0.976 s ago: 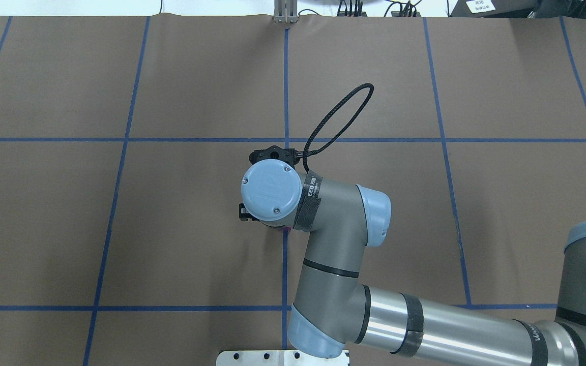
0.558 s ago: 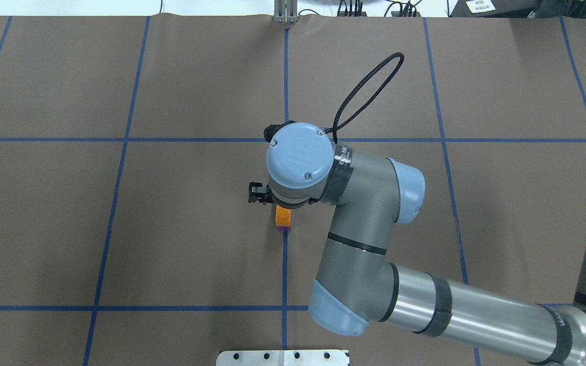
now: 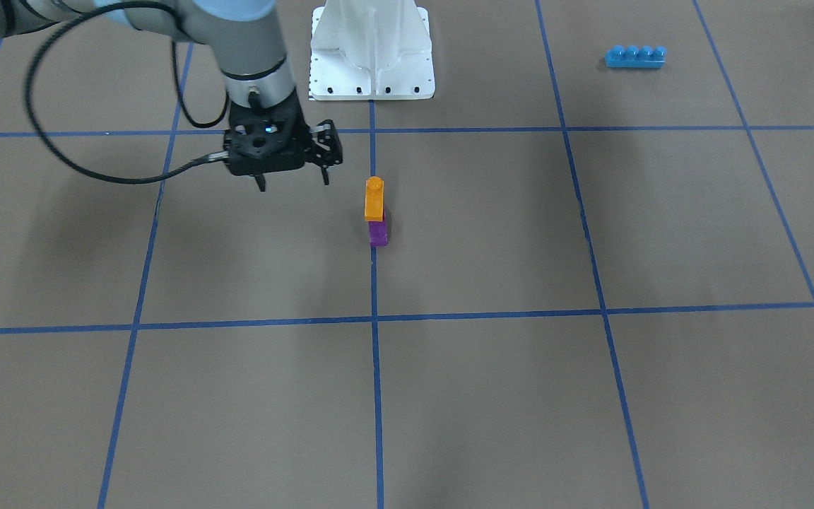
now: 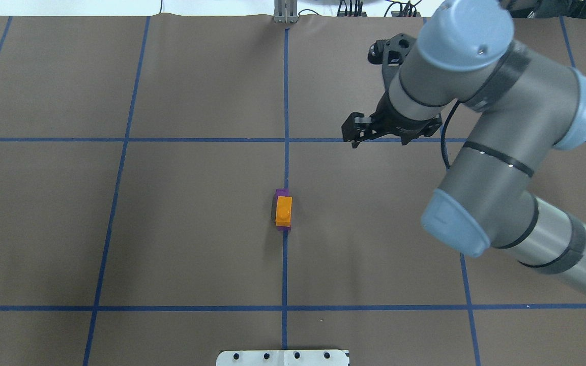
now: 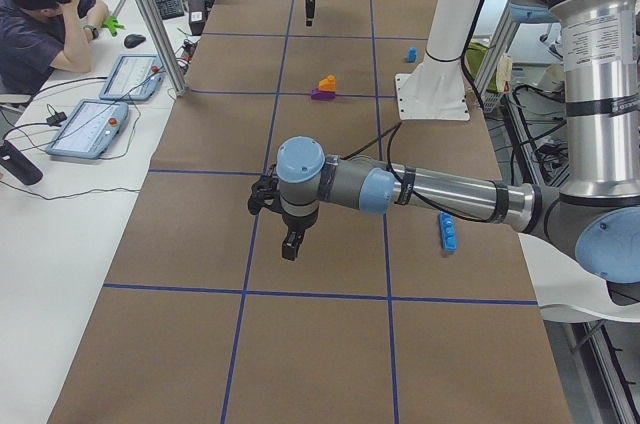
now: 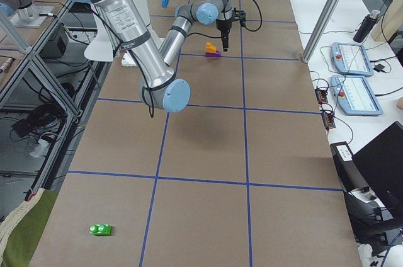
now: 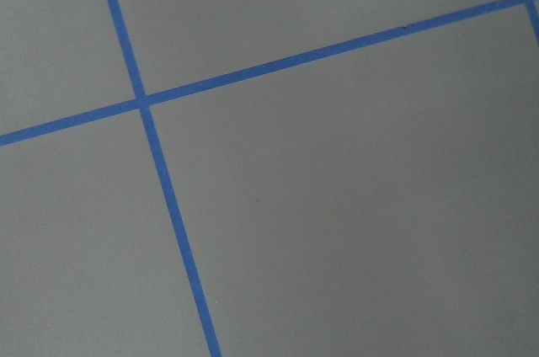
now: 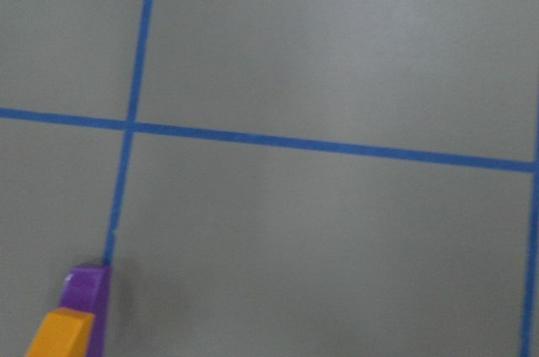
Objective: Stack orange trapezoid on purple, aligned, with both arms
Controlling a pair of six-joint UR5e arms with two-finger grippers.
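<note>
Overhead exterior view: orange block (image 4: 283, 211) sits atop purple block (image 4: 281, 192), right gripper (image 4: 380, 141) hanging open and empty nearby, where a low swing could topple them.

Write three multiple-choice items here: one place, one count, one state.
1. The small glossy orange plastic trapezoid block sits: A) on the glossy dark-purple plastic block; B) beside it; C) far from it.
2. Studs on the long blue plastic brick: A) two; B) four; C) six.
3. The right arm's black two-finger gripper is: A) shut on orange; B) open, empty; C) shut on purple.
Answers: 1 A, orange tops purple. 2 B, four studs in a row. 3 B, jaws apart, clear of the stack.
</note>
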